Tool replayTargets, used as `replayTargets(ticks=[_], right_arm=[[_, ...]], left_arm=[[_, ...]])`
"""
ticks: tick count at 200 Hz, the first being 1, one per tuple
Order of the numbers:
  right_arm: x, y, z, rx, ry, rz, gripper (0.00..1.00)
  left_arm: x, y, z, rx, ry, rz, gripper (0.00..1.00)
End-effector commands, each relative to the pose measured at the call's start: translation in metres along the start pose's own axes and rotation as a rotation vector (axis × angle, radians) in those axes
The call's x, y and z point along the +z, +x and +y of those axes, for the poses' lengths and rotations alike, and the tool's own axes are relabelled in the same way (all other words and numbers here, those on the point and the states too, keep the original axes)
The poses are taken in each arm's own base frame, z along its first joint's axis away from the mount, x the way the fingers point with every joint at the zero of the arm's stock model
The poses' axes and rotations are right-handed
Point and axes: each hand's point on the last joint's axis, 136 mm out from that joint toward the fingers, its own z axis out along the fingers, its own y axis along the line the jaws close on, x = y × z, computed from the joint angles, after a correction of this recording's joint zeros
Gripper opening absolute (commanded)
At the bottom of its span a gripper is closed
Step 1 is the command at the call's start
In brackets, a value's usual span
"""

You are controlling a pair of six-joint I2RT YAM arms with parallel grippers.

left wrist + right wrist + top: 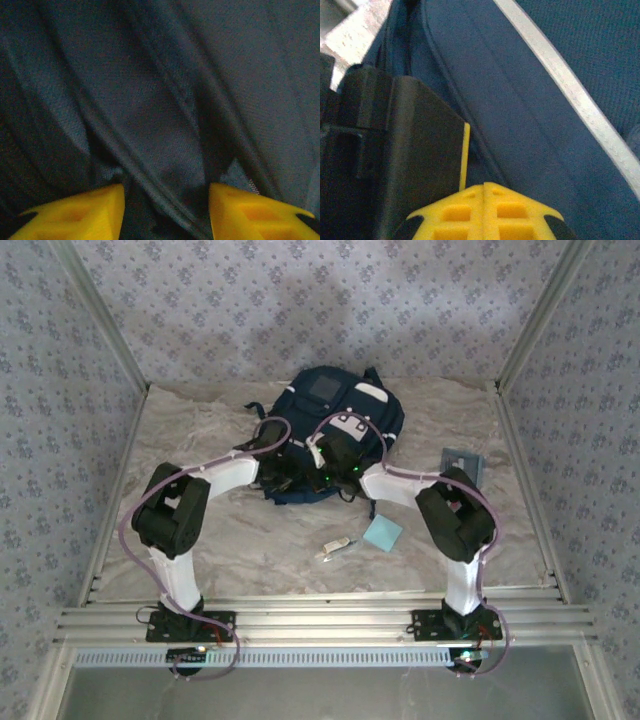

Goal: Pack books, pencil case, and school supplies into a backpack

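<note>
The backpack (340, 410) lies at 12 o'clock on the desk (200, 440). The left claw (166, 187), spread, straddles a fabric fold; the right claw (484, 187), pressed together, sits by its seam. The pencil case (462, 468) sits at 3 o'clock, the blue pad (383, 532) and white stick (335, 549) near 5. Tugged slack fabric could slip free or drag the bag onto them.

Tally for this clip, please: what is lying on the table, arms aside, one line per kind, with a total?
Backpack: 1
Grey pencil case: 1
Light-blue pad: 1
White stick-like item: 1
Total: 4
</note>
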Motion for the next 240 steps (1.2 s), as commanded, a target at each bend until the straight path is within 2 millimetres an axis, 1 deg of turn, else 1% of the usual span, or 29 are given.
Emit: replayTargets(ticks=[1,9,29,48,69,84,99,110,115,137,147,159,169,179,181,183,195,218,240], right_arm=[[-0.001,0.032,0.028,-0.069,-0.088,0.083,0.00],[-0.004,0.043,0.025,-0.070,-0.083,0.103,0.00],[-0.010,0.048,0.028,-0.044,-0.100,0.096,0.00],[-0.017,0.041,0.026,-0.038,-0.086,0.074,0.00],[-0.029,0.029,0.014,-0.031,-0.047,0.058,0.00],[-0.041,0.021,0.000,-0.013,-0.010,0.049,0.00],[-0.051,0.016,-0.020,0.015,0.025,0.053,0.07],[-0.056,0.016,-0.036,0.033,0.048,0.068,0.13],[-0.057,0.016,-0.043,0.044,0.057,0.072,0.14],[-0.058,0.020,-0.074,0.116,0.057,0.107,0.17],[-0.057,0.021,-0.083,0.150,0.041,0.124,0.19],[-0.054,0.021,-0.090,0.194,0.010,0.134,0.25],[-0.052,0.020,-0.089,0.230,-0.040,0.134,0.29],[-0.048,0.025,-0.085,0.277,-0.103,0.155,0.33],[-0.048,0.015,-0.084,0.279,-0.117,0.137,0.34],[-0.048,0.012,-0.083,0.284,-0.131,0.134,0.36],[-0.042,0.011,-0.076,0.317,-0.196,0.145,0.42],[-0.033,0.010,-0.066,0.351,-0.265,0.142,0.44],[-0.024,0.011,-0.067,0.366,-0.265,0.147,0.44]], left_arm=[[0.014,0.027,-0.027,0.012,0.107,0.087,0.49],[0.014,0.026,-0.027,0.012,0.107,0.085,0.49],[0.016,0.024,-0.029,0.014,0.110,0.084,0.49],[0.016,0.020,-0.029,0.023,0.106,0.082,0.49],[0.010,0.013,-0.027,0.049,0.089,0.071,0.49],[0.004,0.007,-0.022,0.071,0.063,0.055,0.49],[-0.001,0.001,-0.016,0.082,0.052,0.048,0.49],[-0.004,-0.004,-0.011,0.094,0.035,0.043,0.49],[-0.005,-0.007,-0.007,0.099,0.022,0.040,0.49],[-0.011,-0.018,0.008,0.111,-0.021,0.033,0.49],[-0.014,-0.021,0.013,0.111,-0.027,0.033,0.49],[-0.018,-0.026,0.014,0.119,-0.024,0.028,0.49],[-0.022,-0.029,0.015,0.126,-0.027,0.022,0.50],[-0.024,-0.032,0.013,0.145,-0.028,0.017,0.50],[-0.025,-0.033,0.013,0.148,-0.029,0.016,0.50],[-0.025,-0.033,0.013,0.151,-0.031,0.016,0.50],[-0.026,-0.036,0.013,0.164,-0.040,0.019,0.50],[-0.026,-0.038,0.008,0.178,-0.033,0.027,0.50],[-0.027,-0.038,0.005,0.180,-0.028,0.027,0.50]])
